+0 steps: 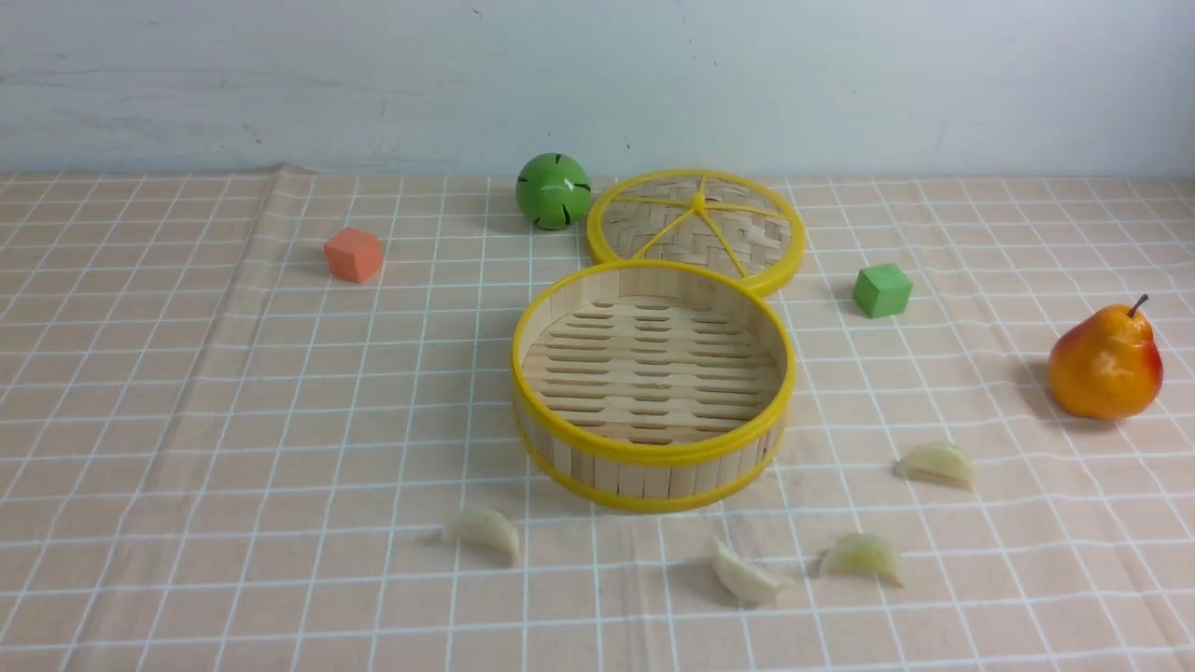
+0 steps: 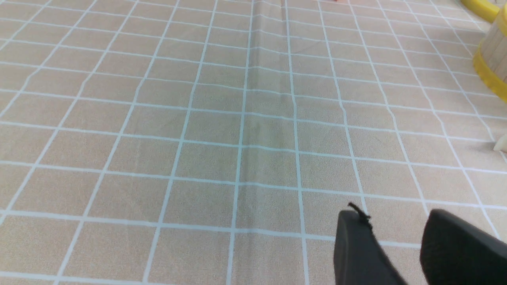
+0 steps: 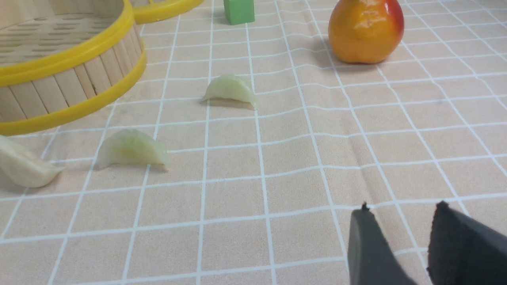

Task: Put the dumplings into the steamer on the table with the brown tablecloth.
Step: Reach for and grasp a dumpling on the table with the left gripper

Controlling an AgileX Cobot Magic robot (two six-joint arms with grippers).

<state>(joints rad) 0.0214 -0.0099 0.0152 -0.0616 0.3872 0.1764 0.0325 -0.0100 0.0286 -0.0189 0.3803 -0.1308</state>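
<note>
The steamer [image 1: 653,455], a round bamboo basket with yellow rims, stands empty in the middle of the brown tablecloth [image 1: 187,420]. Several pale dumplings lie on the cloth in front of it: one at the near left [image 1: 484,534], two at the near right [image 1: 747,574] [image 1: 864,557], and one farther right [image 1: 936,463]. Neither arm shows in the front view. My left gripper [image 2: 392,215] hangs open over bare cloth, with the steamer's wall [image 2: 491,59] off to its side. My right gripper [image 3: 402,208] is open and empty, short of three dumplings [image 3: 231,90] [image 3: 130,149] [image 3: 21,166].
The flat woven lid [image 1: 695,229] lies behind the steamer, touching its rim. A green ball [image 1: 553,190] sits beside the lid. An orange cube [image 1: 354,255] is at the back left, a green cube [image 1: 881,290] to the right, and a pear [image 1: 1105,362] at the far right.
</note>
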